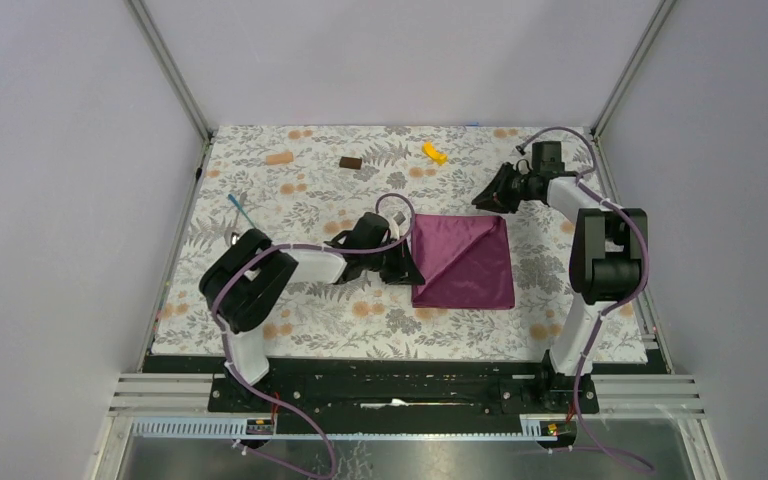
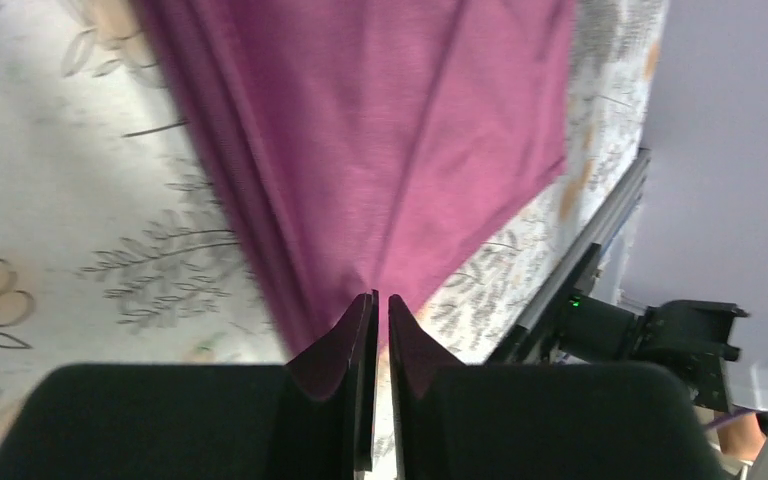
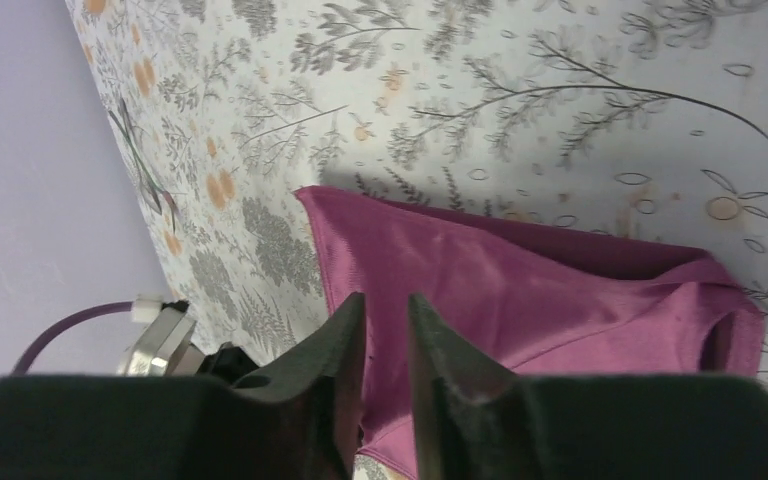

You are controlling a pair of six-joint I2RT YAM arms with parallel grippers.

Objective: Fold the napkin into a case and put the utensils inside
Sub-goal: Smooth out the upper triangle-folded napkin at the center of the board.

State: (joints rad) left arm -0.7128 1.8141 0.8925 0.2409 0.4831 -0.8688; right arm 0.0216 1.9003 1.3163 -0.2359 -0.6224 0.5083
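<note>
Near the middle of the counter (image 1: 340, 322), a little to the right: the napkin (image 1: 465, 265). Lying flat, folded to a rough square, with a diagonal flap edge from the far right corner down to the near left.

At the napkin's left edge: the left pincer (image 2: 382, 298). Clenched almost to a slit on the cloth, with creases fanning out from the tips.

Just beyond the napkin's far edge, near its right corner: the right pincer (image 3: 385, 297). Released, with a narrow gap between the fingers and nothing in it. Aimed toward the cloth, apart from it.

Well apart to the left, close to the counter's left edge and just beyond the left arm's elbow: the utensils (image 1: 238, 208). Outside the napkin, resting on the floral covering. Too small to tell fork from spoon.

Toward the far edge: a small brown block (image 1: 351, 162) and, to its right, a small yellow piece (image 1: 435, 152). Both well apart from the cloth.
</note>
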